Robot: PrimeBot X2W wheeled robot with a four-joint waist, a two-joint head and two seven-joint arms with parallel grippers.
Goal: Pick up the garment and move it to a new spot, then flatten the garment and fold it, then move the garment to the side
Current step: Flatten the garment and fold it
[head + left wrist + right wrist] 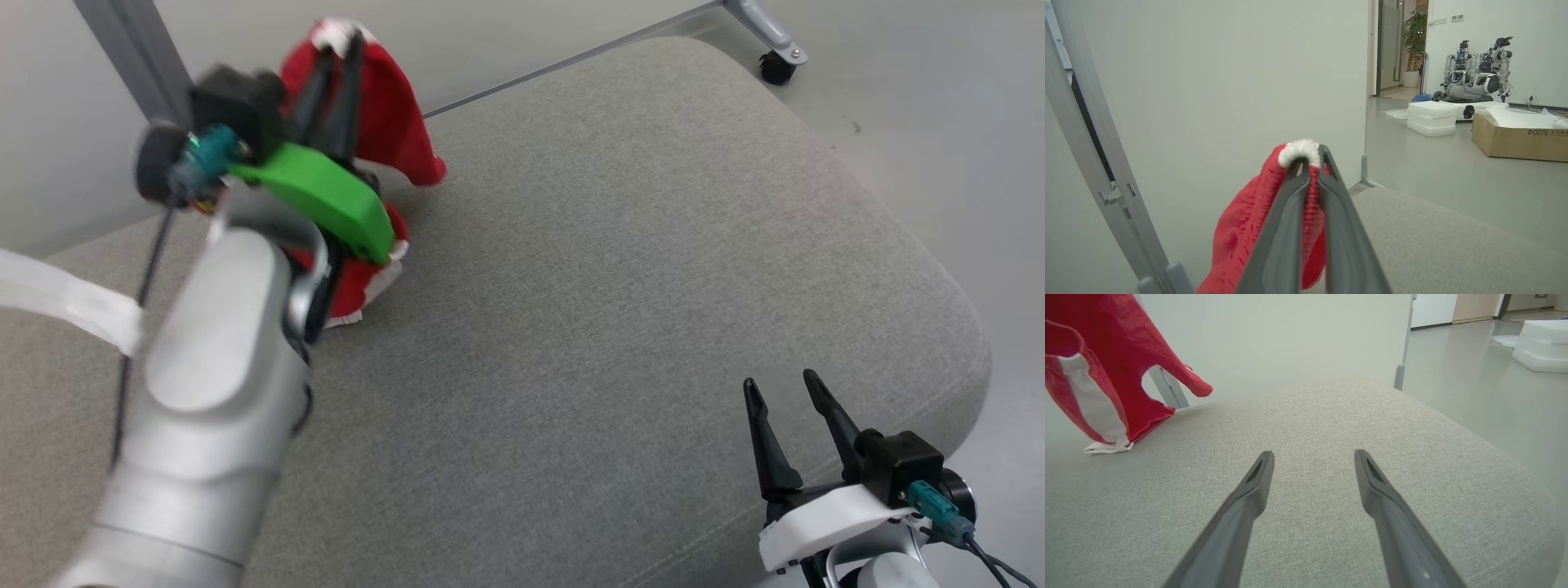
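— What do we see at the far left corner of the grey cushion (620, 245)?
— We see our left gripper (341, 45) held above that corner, its two dark fingers (1341, 228) pressed together on the red garment (396, 114). A rolled white edge of the cloth bulges out just past the fingertips
— And where does the garment sit against the cushion?
— Most of it hangs in the air below the pinch. We see its lower hem, red with a white band, touching the cushion near that same corner, and one red sleeve juts out sideways above the cushion top
— What do we find beyond the cushion on that side?
— A grey metal post (1106, 163) slants up beside a pale panel (1229, 81), both just past the cushion's far edge
— And the near right corner?
— Our right gripper (780, 381) hovers low over it, its fingers spread apart above the cushion fabric, well apart from the garment
— Anything past the cushion's far right side?
— We make out a caster wheel (775, 69) on the floor just off the far right corner and, farther off, white foam blocks (1431, 118), a cardboard box (1515, 141) and another robot (1474, 77)
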